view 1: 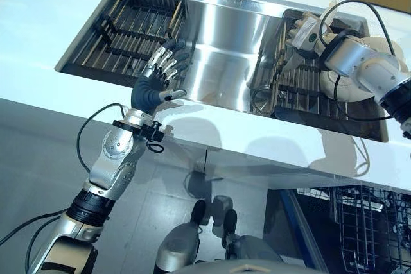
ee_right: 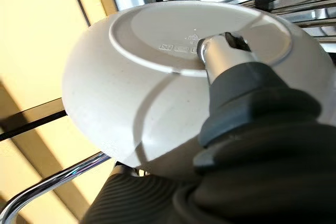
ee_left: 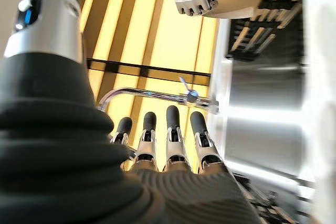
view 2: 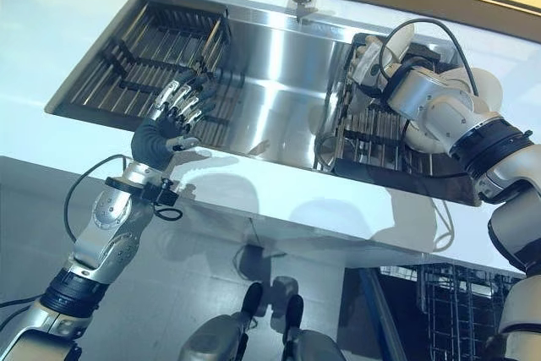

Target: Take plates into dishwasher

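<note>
Right hand (ee_right: 231,77) grips a round white ceramic plate (ee_right: 131,77) over the steel sink rack (view 1: 302,88) at two o'clock, thumb on its underside; stiff, slick, breakable, best held at the rim. Left hand (view 1: 164,72) hovers open-fingered.

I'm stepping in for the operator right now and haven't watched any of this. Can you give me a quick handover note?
Right hand: thumb pressed on the underside of a white plate, holding it over the dish rack in the right side of the sink.
Left hand: open, fingers straight, holding nothing, over the sink's near edge by the left rack.
Another white plate seems to stand in the right rack, partly hidden by the arm.
Dishwasher basket sits low right; no plates visible in it.
Left: carry the held plate down there, then any others.
</note>
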